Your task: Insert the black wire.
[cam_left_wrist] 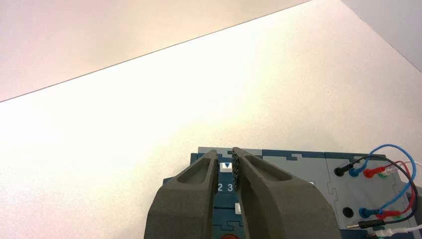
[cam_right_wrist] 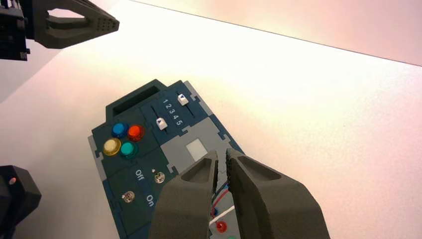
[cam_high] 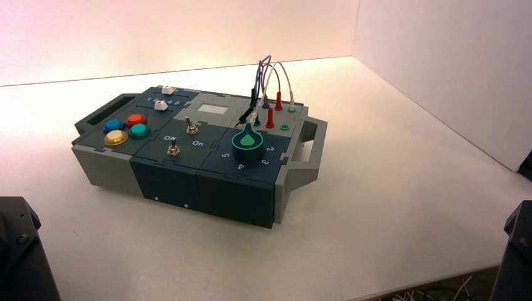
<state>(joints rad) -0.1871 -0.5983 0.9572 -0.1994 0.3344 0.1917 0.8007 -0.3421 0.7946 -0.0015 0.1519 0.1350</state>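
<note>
One black wire [cam_left_wrist: 416, 194], one plug [cam_left_wrist: 370, 224] loose | both jaws off box [cam_high: 216, 135]

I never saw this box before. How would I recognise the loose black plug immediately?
On the box, find the grey socket panel at the far right, under arching wires. Near its open black socket is a slim black plug. Its metal tip shows bare, while the other black plug sits in its socket.
</note>
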